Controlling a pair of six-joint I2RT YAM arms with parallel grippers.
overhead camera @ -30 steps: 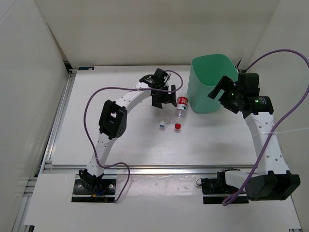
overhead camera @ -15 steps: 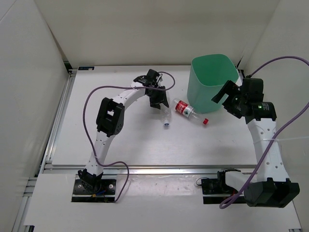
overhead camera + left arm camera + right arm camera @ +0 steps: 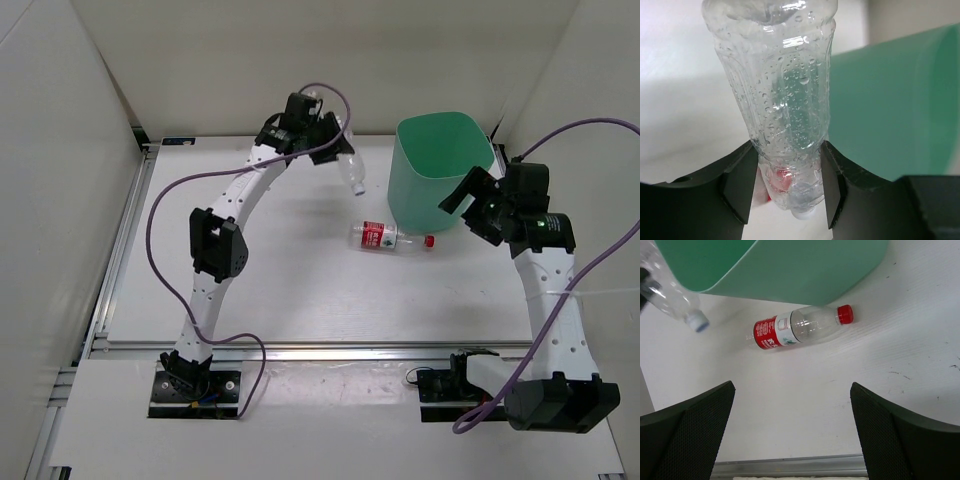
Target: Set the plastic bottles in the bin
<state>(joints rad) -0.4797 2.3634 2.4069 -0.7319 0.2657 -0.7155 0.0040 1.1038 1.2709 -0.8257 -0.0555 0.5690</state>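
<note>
An unlabelled clear plastic bottle [image 3: 350,172] hangs in the air left of the mint-green bin [image 3: 420,200], cap down. My left gripper [image 3: 332,148] is shut on its body. In the left wrist view the wet bottle [image 3: 785,95] fills the gap between the black fingers [image 3: 742,187], with the bin [image 3: 890,100] just to its right. A red-labelled bottle [image 3: 385,237] with a red cap lies on its side on the table in front of the bin. My right gripper [image 3: 462,198] hovers open and holds nothing at the bin's right side. Its wrist view shows the red-labelled bottle [image 3: 800,329] below the bin [image 3: 790,265].
White enclosure walls stand at the left, back and right. A metal rail [image 3: 330,350] runs along the table's near edge. Purple cables [image 3: 165,215] loop off both arms. The bin stands at the back right, close to the right wall.
My left gripper closed on the clear bottle and lifted it up and back off the table. The red-labelled bottle got knocked and turned to lie crosswise. The right arm shifted slightly.
</note>
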